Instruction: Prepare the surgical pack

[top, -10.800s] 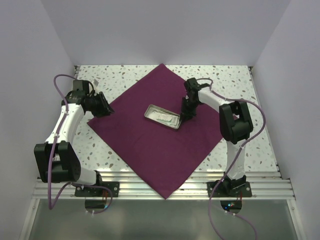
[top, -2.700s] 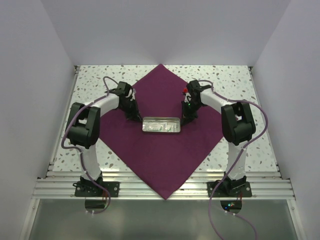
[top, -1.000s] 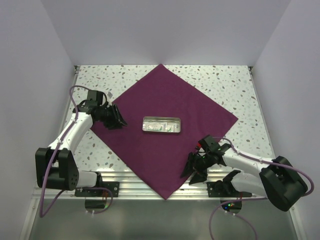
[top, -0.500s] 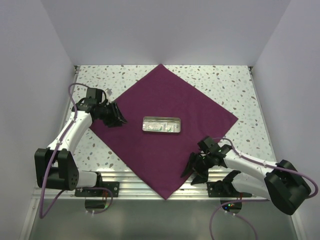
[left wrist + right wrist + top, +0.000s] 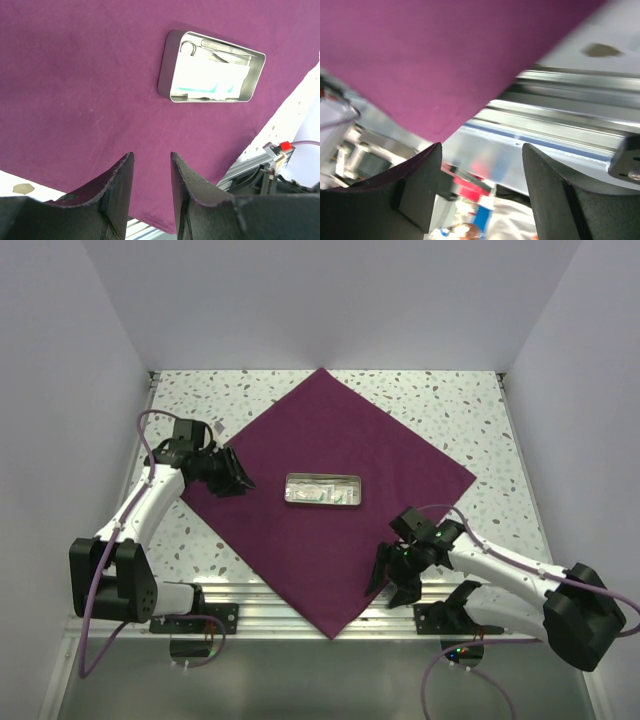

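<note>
The dark magenta cloth sheet point(image 5: 330, 500) lies flat on the table as a diamond, its near corner hanging over the front rail. The small steel tray point(image 5: 323, 490) sits at its middle with white gauze and thin metal instruments inside; it also shows in the left wrist view point(image 5: 211, 68). My left gripper point(image 5: 240, 481) is open and empty over the cloth's left corner point(image 5: 75, 100). My right gripper point(image 5: 388, 578) is open and empty, low over the cloth's near right edge point(image 5: 420, 65) by the front rail.
The speckled tabletop point(image 5: 470, 410) surrounds the cloth. An aluminium rail point(image 5: 320, 615) runs along the front edge and shows in the right wrist view point(image 5: 570, 100). White walls close in the left, back and right sides.
The right gripper has moved a long way from beside the tray to the cloth's near right edge. The left arm has moved a little toward the tray and the front. The cloth is unmoved, but the tray has been turned from slanted to straight.
</note>
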`<action>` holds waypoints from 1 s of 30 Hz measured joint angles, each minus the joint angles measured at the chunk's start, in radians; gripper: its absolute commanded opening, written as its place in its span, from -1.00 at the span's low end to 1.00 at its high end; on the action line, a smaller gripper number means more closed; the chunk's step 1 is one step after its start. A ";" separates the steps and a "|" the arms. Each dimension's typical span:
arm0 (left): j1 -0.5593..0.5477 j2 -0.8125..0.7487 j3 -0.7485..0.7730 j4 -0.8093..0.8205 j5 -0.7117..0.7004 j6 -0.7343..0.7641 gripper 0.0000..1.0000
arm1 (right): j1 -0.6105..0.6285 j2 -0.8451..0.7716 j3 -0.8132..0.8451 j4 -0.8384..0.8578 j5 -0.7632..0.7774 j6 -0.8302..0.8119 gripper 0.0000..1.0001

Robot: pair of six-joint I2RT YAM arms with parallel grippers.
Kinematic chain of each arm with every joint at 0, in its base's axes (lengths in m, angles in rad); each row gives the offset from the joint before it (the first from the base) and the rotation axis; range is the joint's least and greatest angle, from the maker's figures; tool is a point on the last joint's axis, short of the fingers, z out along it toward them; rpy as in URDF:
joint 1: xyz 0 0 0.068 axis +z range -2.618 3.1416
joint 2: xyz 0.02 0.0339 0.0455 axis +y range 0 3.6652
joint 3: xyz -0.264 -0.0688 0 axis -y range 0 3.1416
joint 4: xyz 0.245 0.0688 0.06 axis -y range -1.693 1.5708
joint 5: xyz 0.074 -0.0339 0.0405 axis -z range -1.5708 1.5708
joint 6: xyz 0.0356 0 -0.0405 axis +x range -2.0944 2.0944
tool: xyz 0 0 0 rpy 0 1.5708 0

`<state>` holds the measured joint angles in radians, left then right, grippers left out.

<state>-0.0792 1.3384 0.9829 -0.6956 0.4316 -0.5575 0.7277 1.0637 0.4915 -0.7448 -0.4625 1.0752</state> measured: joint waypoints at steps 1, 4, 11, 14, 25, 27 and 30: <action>0.000 0.000 0.000 0.000 0.001 0.000 -0.22 | 0.003 -0.004 -0.018 0.002 0.001 0.029 0.38; 0.000 0.000 0.000 -0.001 0.002 0.000 -0.22 | 0.029 -0.038 -0.060 0.020 0.021 0.139 0.39; 0.000 0.000 0.000 0.006 0.008 0.000 -0.22 | 0.209 -0.052 -0.068 0.113 0.135 0.417 0.46; 0.000 0.000 0.000 0.008 0.011 0.000 -0.22 | 0.268 -0.004 -0.061 0.145 0.179 0.511 0.47; 0.000 -0.006 -0.002 0.008 0.015 0.002 -0.22 | 0.434 0.109 -0.042 0.306 0.285 0.767 0.31; 0.000 -0.013 -0.007 0.008 0.018 0.004 -0.22 | 0.459 0.142 -0.029 0.338 0.291 0.797 0.24; 0.000 -0.019 -0.013 0.006 0.021 0.018 -0.22 | 0.487 0.156 -0.026 0.362 0.307 0.834 0.09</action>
<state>-0.0792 1.3190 0.9699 -0.6891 0.4530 -0.5396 1.2144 1.2198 0.4660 -0.3824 -0.1555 1.9087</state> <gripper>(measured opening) 0.391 0.593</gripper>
